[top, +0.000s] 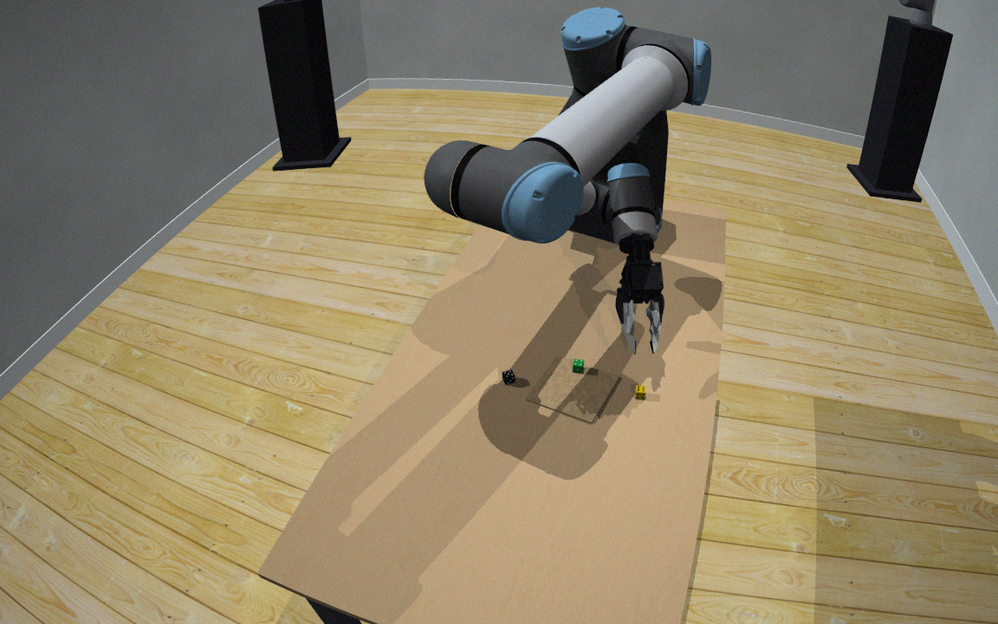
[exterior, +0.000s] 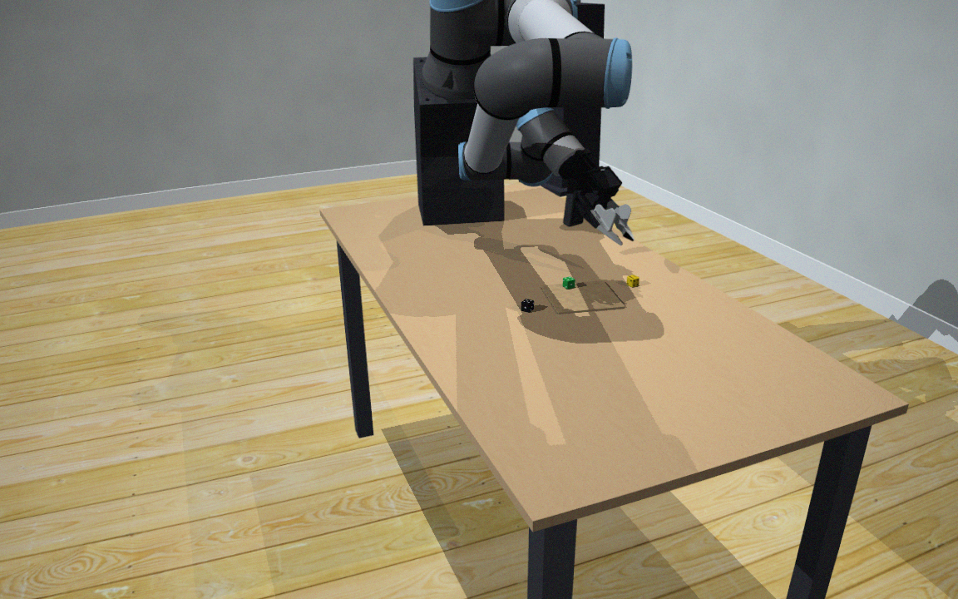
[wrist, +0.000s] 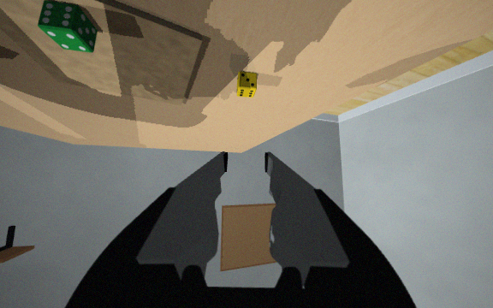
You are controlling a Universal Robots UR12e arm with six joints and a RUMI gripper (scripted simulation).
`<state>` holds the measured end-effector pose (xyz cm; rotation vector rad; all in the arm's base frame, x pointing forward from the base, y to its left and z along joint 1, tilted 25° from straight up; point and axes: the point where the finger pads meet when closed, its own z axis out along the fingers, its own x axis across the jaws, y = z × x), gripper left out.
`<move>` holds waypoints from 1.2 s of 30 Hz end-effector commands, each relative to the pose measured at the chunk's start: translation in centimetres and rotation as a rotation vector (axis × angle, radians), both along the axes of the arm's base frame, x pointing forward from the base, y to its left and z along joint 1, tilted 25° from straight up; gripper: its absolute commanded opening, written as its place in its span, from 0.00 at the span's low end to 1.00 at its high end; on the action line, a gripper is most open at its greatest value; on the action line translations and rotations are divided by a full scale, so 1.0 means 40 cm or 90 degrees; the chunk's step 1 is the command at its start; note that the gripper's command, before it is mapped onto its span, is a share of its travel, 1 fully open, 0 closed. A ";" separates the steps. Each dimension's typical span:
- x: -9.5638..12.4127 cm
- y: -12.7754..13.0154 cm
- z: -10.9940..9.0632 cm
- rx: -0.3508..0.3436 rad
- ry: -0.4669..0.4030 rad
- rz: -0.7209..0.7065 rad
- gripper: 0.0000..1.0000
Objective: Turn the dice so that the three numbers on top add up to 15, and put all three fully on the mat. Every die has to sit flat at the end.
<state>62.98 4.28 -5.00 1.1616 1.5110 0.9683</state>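
Note:
My gripper (top: 643, 348) (exterior: 627, 240) (wrist: 246, 153) has its jaws apart with nothing between them, above the table and behind the yellow die. The yellow die (top: 640, 393) (exterior: 633, 281) (wrist: 246, 84) sits flat on the table just off the mat's right side, six on top. The green die (top: 578, 366) (exterior: 569, 283) (wrist: 69, 26) sits flat on the mat (top: 560, 392) (exterior: 588, 299) (wrist: 161, 64) near its back edge, four on top. The black die (top: 508, 377) (exterior: 527, 305) stands on the table left of the mat; its top number is too small to read.
The wooden table (top: 603, 535) (exterior: 728, 379) carries the mat and dice, with its right edge beyond the yellow die. Arm shadows cross the table and mat. Dark pedestals (top: 301, 85) (top: 899, 108) stand on the floor beyond the table.

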 end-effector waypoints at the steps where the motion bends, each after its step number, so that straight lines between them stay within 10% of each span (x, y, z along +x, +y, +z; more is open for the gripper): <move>1: -0.008 0.003 0.017 0.000 0.000 0.000 0.21; 17: 0.000 0.003 0.023 -0.001 0.027 -0.007 0.21; 36: 0.016 0.012 0.050 -0.015 0.183 -0.041 0.21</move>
